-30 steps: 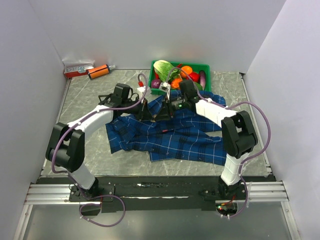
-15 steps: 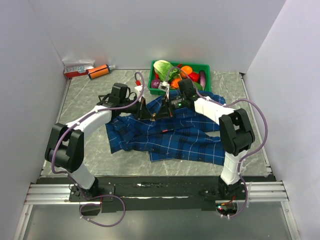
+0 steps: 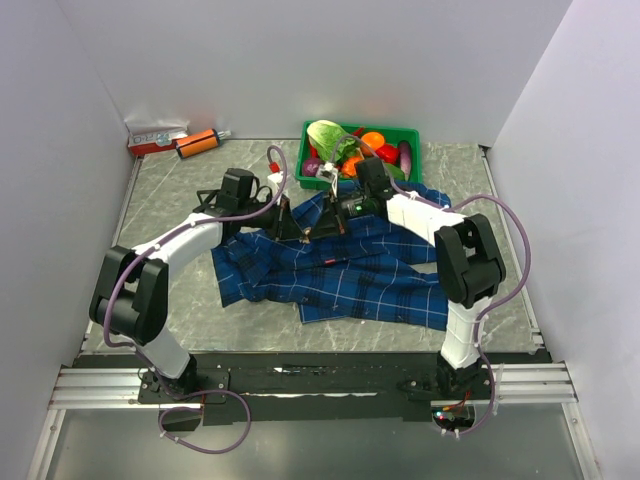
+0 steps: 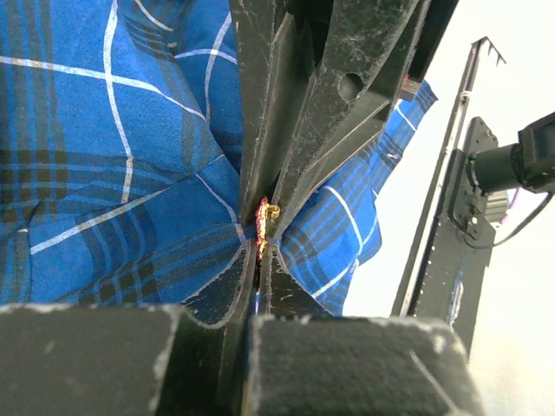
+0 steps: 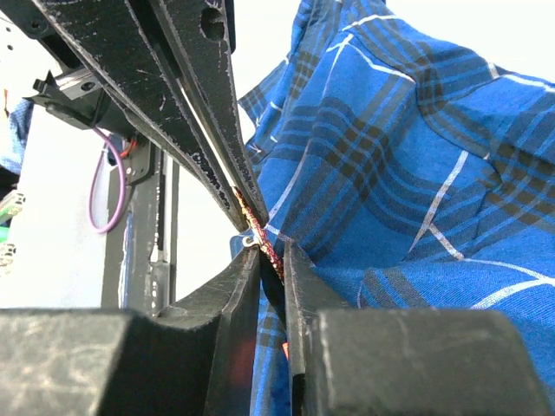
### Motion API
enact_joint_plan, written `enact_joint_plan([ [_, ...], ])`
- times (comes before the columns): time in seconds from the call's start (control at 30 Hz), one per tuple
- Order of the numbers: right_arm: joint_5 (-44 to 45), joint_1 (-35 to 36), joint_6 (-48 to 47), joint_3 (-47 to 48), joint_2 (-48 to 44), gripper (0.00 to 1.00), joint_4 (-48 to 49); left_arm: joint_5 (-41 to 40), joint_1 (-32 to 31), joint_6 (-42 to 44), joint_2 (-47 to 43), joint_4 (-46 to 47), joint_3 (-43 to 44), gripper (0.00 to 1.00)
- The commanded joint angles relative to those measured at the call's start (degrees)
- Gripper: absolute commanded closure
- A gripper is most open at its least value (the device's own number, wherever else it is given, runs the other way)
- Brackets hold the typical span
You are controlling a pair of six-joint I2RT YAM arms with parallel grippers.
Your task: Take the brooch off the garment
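Sprawling garment [image 3: 350,275], grey table [image 3: 170,190], white walls [image 3: 250,60]

Top view: fixed above and behind my arm bases, looking down and forward over the whole worktop [image 3: 180,195], from far off.
Left wrist view: rides on my left hand [image 4: 258,253], sighting along it, very close to the garment [image 4: 104,173].
Right wrist view: likewise on my right hand [image 5: 270,253], facing the opposite way.
Shared: both wrist views meet at the brooch [image 4: 265,212], and each shows the other hand. The top view has that spot mid-frame.
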Motion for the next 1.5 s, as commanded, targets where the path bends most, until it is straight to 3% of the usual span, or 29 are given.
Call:
enact_joint_plan([
  [0.0,5.82,0.84,-1.48,4.51,1.58,0.92,-1.7,-0.55,-0.67,0.11,-2.57,1.91,1.33,0.99],
  [0.2,9.36,1.02,2.9,4.78,1.32,0.92,-0.04,-6.35,-2.17,-0.5,-2.83,1.47,1.07,0.99],
  [0.3,5.86,1.02,4.58,4.25,0.09,0.79,0.5,-8.73,-2.52,-0.41,-2.92,1.12,0.98,0.99],
  [0.4,4.61,0.76,0.46,3.11,-2.89,0.67,-2.48,-9.88,-2.52,0.37,-3.1,0.33,1.24,0.99],
  [0.63,3.2,-0.92,-13.32,1.61,-6.41,0.51,-13.54,-9.88,-2.52,1.43,-3.27,-0.2,1.33,0.99],
  [1.1,3.73,-1.27,-9.13,3.55,-2.46,0.58,-7.68,-2.85,-1.47,2.14,-3.19,0.59,0.54,0.99],
  [1.47,2.76,-0.65,-8.25,6.27,0.53,0.56,-7.06,-0.47,-1.11,2.66,-3.1,0.86,0.37,0.99],
])
